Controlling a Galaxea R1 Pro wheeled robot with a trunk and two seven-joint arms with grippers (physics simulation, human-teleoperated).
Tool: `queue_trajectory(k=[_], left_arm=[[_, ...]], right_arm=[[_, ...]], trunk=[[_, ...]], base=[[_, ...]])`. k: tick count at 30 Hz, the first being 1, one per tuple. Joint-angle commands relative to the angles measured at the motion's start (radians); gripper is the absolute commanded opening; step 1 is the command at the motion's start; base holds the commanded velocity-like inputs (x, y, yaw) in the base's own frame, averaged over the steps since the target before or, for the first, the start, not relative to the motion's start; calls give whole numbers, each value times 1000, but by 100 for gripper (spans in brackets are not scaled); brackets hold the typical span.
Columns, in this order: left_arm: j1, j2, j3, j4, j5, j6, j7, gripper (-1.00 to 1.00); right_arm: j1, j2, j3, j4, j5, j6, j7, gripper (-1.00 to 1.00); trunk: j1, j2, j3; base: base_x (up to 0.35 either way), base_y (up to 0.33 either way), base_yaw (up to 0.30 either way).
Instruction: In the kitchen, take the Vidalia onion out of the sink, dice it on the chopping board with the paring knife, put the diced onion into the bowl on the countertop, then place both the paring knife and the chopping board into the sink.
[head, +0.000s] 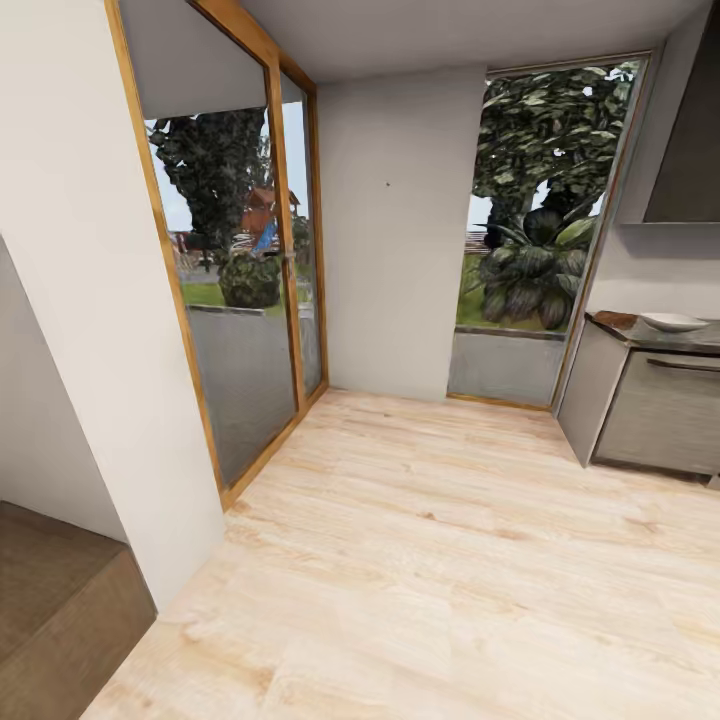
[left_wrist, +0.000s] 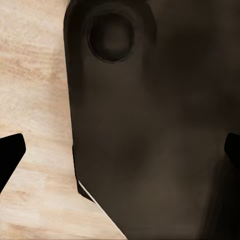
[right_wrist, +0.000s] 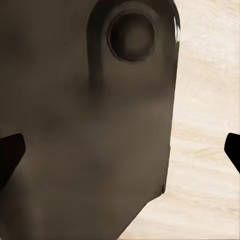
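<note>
My left gripper (left_wrist: 120, 150) hangs with its two dark fingertips (left_wrist: 10, 155) spread wide apart, nothing between them, facing a dark rounded part of my own body. My right gripper (right_wrist: 120, 150) mirrors it, fingertips (right_wrist: 10, 152) equally parted and empty.

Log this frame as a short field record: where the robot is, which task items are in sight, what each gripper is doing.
setting: room with light wooden floor, glass door, window
robot stage: in transit, away from the counter
countertop: far right, grey cabinet fronts below
bowl: white, on the countertop
chopping board: brown shape beside the bowl, identity uncertain
left gripper: open, empty
right gripper: open, empty
</note>
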Motion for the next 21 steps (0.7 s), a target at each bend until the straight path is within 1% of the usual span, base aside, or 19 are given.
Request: queue_trajectory(k=[1,3,9,17,21], left_arm=[[5,2,3,-1,-2,-2,0,100],[5,2,3,-1,-2,-2,0,100],[5,2,3,-1,-2,-2,0,100],[5,2,4,-3,-3,-2,0,100],[5,2,5,-19,-3,-2,0,100]], right_arm=[[-6,6,5,-6,2,-2,-3,100],[-13,15,4,-15,2,-2,-3,100],[-15,20,1,-21,2,-5,-3,100],[-15,21,-1,-23,2,-6,-3,100],[-15,19,-4,-27,0,-13,-3,100]], trunk=[[0,0,0],[0,0,0],[0,0,0],[0,0,0],[0,0,0]], base=[[0,0,0],[0,0,0],[0,0,0],[0,0,0],[0,0,0]])
